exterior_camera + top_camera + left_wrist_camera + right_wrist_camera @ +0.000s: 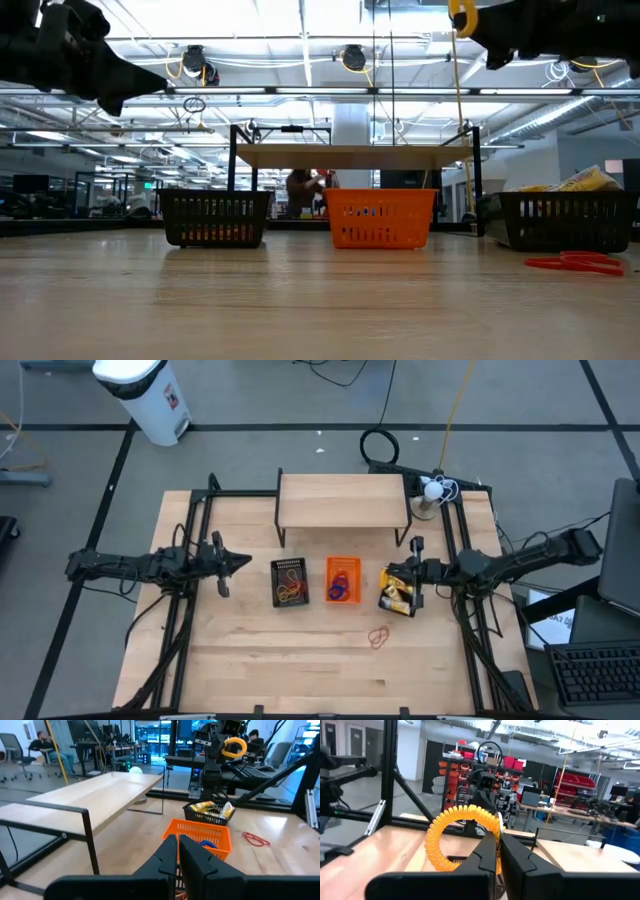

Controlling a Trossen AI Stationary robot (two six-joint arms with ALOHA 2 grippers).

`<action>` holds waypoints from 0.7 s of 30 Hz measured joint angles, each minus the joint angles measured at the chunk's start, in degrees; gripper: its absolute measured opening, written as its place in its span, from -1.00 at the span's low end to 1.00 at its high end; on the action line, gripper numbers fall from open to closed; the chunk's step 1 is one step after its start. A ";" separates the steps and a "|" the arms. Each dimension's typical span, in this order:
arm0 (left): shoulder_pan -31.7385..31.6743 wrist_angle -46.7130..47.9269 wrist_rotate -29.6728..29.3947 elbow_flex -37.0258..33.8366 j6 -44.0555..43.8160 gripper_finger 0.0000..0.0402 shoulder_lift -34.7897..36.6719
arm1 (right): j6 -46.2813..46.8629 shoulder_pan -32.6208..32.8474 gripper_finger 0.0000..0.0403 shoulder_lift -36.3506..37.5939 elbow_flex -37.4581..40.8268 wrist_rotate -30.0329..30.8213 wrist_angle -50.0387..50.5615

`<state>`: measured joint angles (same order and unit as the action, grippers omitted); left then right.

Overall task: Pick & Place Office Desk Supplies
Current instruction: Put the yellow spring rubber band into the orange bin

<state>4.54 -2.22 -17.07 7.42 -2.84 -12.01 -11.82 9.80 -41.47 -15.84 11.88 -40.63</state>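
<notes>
Three trays sit in a row on the wooden table (250, 660), and the orange tray (342, 580) in the middle serves as the landmark. It holds a few small blue and purple rings (340, 590). Just to its left stands a black mesh tray (290, 582) with red, orange and tan rubber bands (291, 585) lying inside. To the right of the orange tray stands a second black mesh tray (397, 592) filled with yellow oblong pieces (396, 598). In front of the orange tray and a little to the right, a loose red rubber band (378, 637) lies flat on the bare wood, apart from all three trays.

The right gripper (498, 851) hangs in the air above the tray of yellow pieces, its fingers pressed together on a yellow coiled ring (451, 836) that loops out to one side of them. The left gripper (240, 563) hovers well to the left of the orange tray, beyond the tray of rubber bands, fingers closed with nothing between them.

Behind the orange tray stands a low wooden shelf (343, 500) on a dark metal frame.
</notes>
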 joint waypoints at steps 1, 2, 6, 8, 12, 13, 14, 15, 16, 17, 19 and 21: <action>0.00 -0.05 -0.02 0.00 -0.31 -0.89 0.01 | 0.41 -0.34 -1.00 0.90 0.80 0.02 -1.04; 0.00 -0.14 -0.03 0.00 -0.32 -0.89 0.02 | 0.96 -0.52 -1.00 1.90 1.49 -0.06 -1.87; 0.00 -0.76 -0.03 0.00 0.19 -0.89 0.02 | 1.57 -0.48 -1.00 5.43 5.30 -0.16 -2.45; 0.00 -0.35 0.18 0.00 0.80 -0.89 0.01 | 2.08 -0.48 -1.00 6.80 7.05 -0.14 -2.82; 0.00 0.85 3.84 0.00 0.63 -0.89 0.02 | 3.12 -0.48 -1.00 8.98 8.81 -0.15 -3.42; 0.00 1.11 4.56 0.00 1.25 -0.89 0.02 | 3.58 -0.48 -1.00 9.14 9.04 -0.15 -3.24; 0.00 1.40 5.11 0.00 1.33 -0.89 0.00 | 3.92 -0.48 -1.00 9.14 9.27 -0.13 -3.27; 0.02 1.58 5.31 0.00 1.25 -0.89 0.00 | 4.16 -0.48 -1.00 9.14 9.53 -0.13 -3.25; 0.03 1.71 5.34 0.00 1.20 -0.89 0.02 | 4.23 -0.48 -1.00 9.12 9.73 -0.09 -3.06; 0.02 2.06 5.20 0.00 1.07 -0.89 0.02 | 4.22 -0.48 -1.00 9.12 9.82 -0.09 -2.81; 0.02 3.28 4.81 0.00 0.37 -0.89 0.00 | 3.74 -0.48 -0.99 9.12 9.82 -0.09 -2.70; 0.02 4.35 4.63 0.00 -0.73 -0.89 0.02 | 3.43 -0.32 -0.99 8.69 9.74 -0.04 -2.87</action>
<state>4.56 2.13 -12.44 7.42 -3.57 -11.99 -8.39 9.48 -32.79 -6.10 11.84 -43.50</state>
